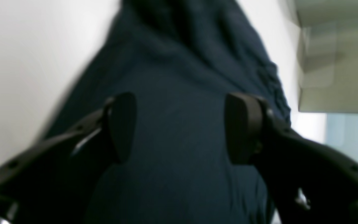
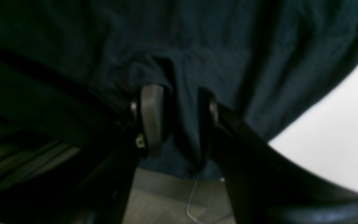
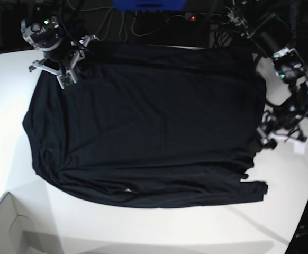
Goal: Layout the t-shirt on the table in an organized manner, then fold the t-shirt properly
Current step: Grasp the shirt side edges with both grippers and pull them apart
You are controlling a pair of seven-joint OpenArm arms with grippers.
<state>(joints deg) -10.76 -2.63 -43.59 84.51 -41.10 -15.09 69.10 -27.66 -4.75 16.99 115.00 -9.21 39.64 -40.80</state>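
The black t-shirt (image 3: 143, 132) lies spread flat over the white table (image 3: 159, 227), and one sleeve runs along its near edge to a cuff (image 3: 255, 190). At the shirt's far left corner, my right gripper (image 3: 79, 59) has its fingers parted. A loose fold of the t-shirt (image 2: 182, 124) stands between them in the right wrist view, where the gripper (image 2: 180, 96) fills the middle. My left gripper (image 3: 264, 136) hangs by the shirt's right edge. In the left wrist view it (image 1: 180, 105) is wide open above the t-shirt (image 1: 179, 161), holding nothing.
A white box corner (image 3: 6, 227) sits at the near left. Cables and dark equipment (image 3: 143, 21) crowd the far edge. A small white piece of my left gripper shows at the right. A beige box (image 1: 337, 62) shows past the shirt in the left wrist view.
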